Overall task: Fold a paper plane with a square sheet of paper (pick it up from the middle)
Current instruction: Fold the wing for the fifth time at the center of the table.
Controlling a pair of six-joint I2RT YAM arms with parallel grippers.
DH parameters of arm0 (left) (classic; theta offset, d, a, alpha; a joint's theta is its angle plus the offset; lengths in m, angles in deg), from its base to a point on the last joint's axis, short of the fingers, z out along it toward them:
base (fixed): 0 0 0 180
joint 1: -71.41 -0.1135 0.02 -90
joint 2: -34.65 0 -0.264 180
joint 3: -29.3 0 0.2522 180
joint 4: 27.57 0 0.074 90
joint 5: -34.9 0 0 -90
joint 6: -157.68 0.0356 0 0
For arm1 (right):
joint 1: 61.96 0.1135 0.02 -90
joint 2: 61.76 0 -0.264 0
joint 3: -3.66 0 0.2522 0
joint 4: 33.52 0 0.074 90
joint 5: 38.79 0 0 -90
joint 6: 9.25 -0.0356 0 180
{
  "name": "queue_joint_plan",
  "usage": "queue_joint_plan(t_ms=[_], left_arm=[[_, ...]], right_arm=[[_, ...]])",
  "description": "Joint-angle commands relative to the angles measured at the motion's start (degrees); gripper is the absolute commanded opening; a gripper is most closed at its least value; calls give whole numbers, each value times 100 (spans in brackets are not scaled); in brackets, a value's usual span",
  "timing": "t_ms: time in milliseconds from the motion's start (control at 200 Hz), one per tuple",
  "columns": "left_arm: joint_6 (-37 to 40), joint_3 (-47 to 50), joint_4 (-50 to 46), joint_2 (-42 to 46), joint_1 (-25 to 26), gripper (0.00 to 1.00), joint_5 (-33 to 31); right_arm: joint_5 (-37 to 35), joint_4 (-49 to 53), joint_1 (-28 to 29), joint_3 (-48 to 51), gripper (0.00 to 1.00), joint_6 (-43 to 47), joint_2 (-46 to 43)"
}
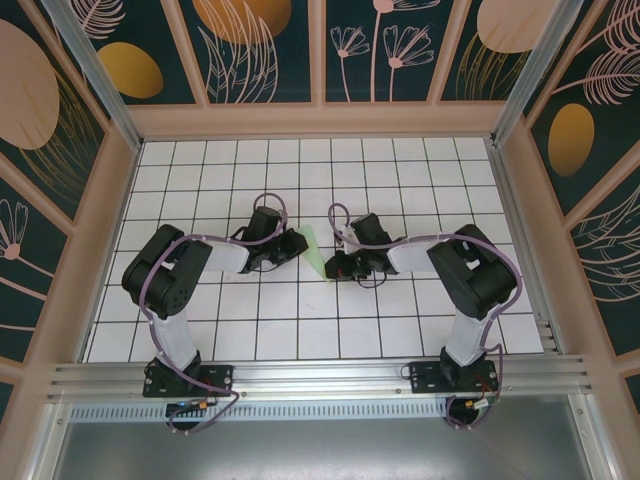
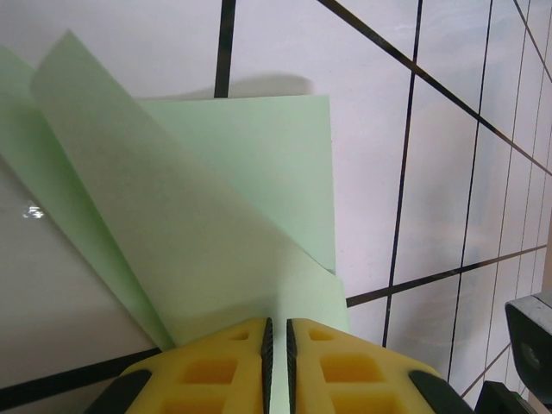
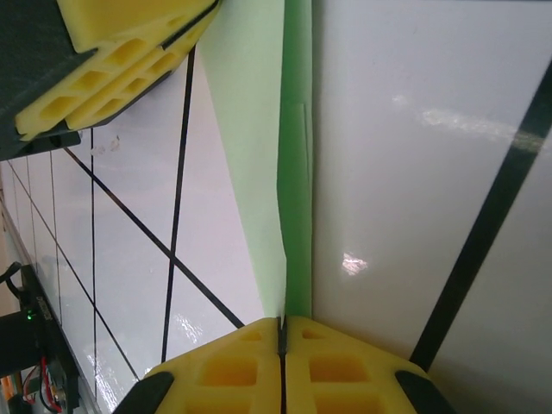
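Observation:
The square sheet of paper is pale mint green and folded into a narrow, layered shape. It rests between both grippers on the middle of the tiled floor. My left gripper is slightly open around it: the paper runs between the yellow pads and fans out ahead in overlapping flaps. From the other side my right gripper is shut on a thin folded edge of the paper, which stands on edge. The left gripper's yellow fingers show at the top left of the right wrist view.
The white gridded floor lies inside a walled enclosure with a raised frame round it. A metal rail runs along the near edge by the arm bases. The right arm's dark body stands close to the left gripper.

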Motion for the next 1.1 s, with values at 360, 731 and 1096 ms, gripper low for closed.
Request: queue_joint_plan(t_ms=[360, 731, 1096], left_arm=[[23, 276, 529, 436, 8, 22, 432], [-100, 589, 931, 493, 97, 21, 794], [-131, 555, 673, 224, 99, 17, 464]], right_arm=[[-994, 1056, 351, -346, 7, 389, 339], [-1423, 1399, 431, -583, 7, 293, 552], [-1611, 1567, 501, -690, 7, 363, 589]])
